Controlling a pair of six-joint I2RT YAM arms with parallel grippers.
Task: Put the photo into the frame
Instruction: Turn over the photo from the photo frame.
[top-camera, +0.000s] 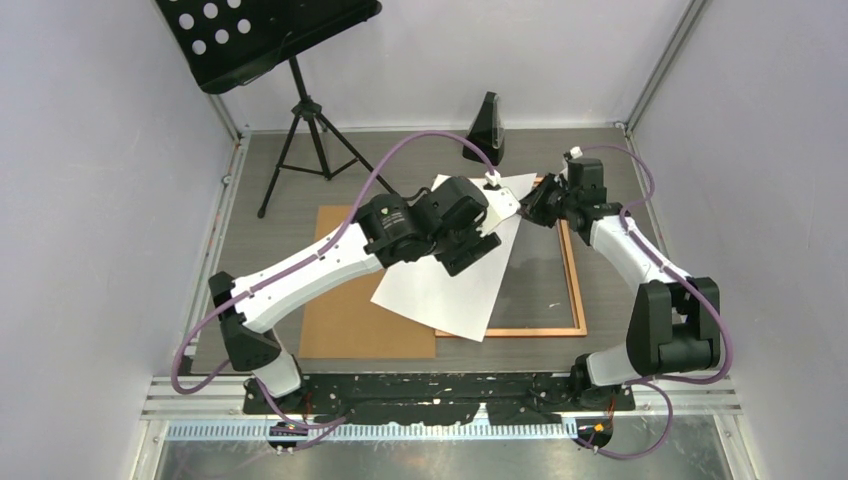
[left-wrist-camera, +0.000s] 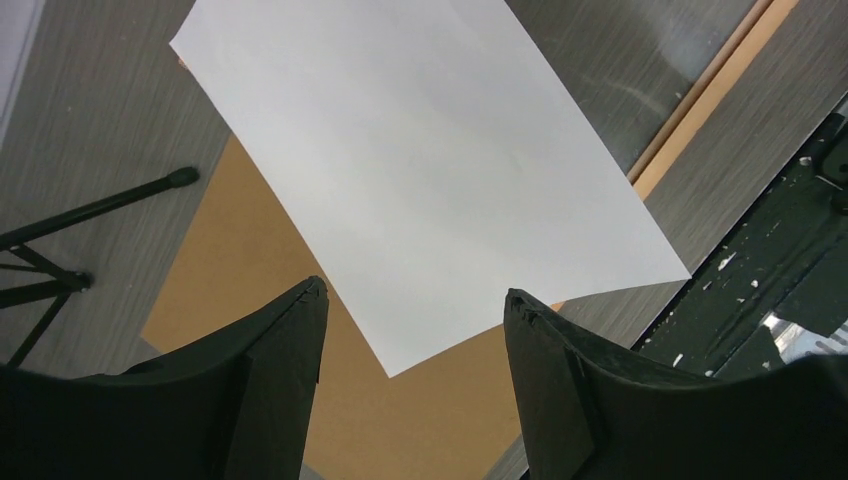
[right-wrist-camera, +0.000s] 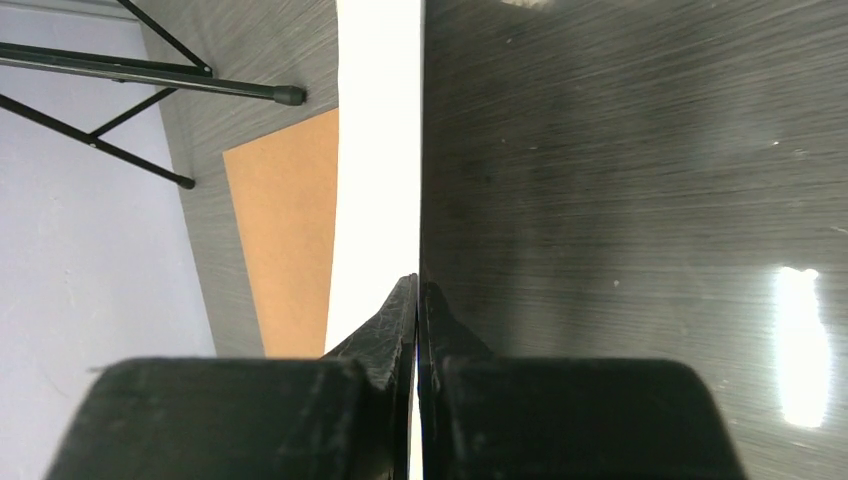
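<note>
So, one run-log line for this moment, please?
left gripper: open above photo | right gripper: shut on photo edge | photo: askew, partly over frame

Your left gripper (left-wrist-camera: 415, 292) is standing open, gripping nothing. The photo (left-wrist-camera: 430, 180) is showing you its blank white side, lying askew, one corner pointing between your fingers. It is overlapping the brown backing board (left-wrist-camera: 240, 270) and the frame (left-wrist-camera: 700, 110) rail. A tripod leg (left-wrist-camera: 100, 205) is resting at left.
</note>
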